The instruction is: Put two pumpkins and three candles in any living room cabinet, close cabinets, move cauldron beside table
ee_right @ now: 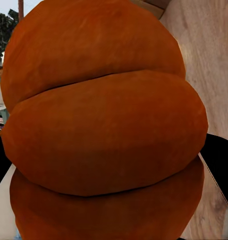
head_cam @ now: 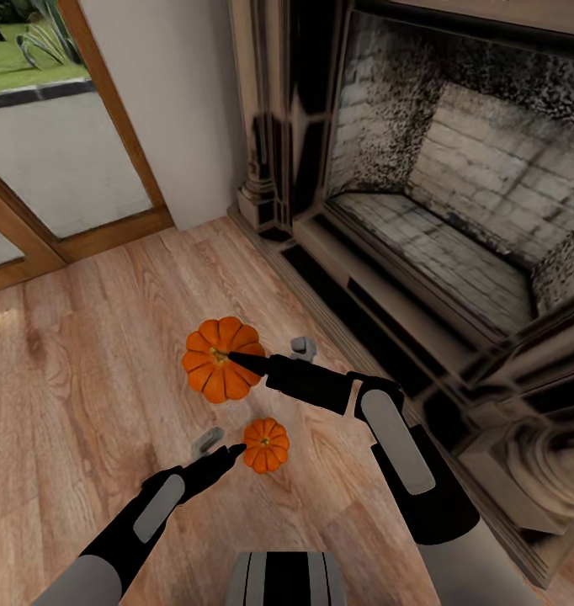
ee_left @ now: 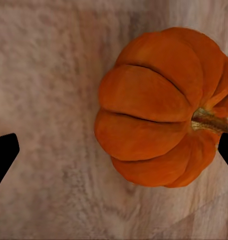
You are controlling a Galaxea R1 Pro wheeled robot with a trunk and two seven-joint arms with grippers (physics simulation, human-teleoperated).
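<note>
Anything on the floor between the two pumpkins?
In the head view, the stretch of wood floor between the larger pumpkin and the smaller pumpkin is bare; nothing lies there.

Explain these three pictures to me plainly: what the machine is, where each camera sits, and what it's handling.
This is a simulated two-armed robot. The head camera looks down over both arms at a wooden floor beside a brick fireplace.

The smaller of two pumpkins lies on the floor. The right gripper holds up the larger pumpkin; that arm's wrist camera sees it very close, between the dark fingers.

The left gripper sits beside the smaller pumpkin. Its wrist camera shows that pumpkin between open fingers, not yet gripped.
</note>
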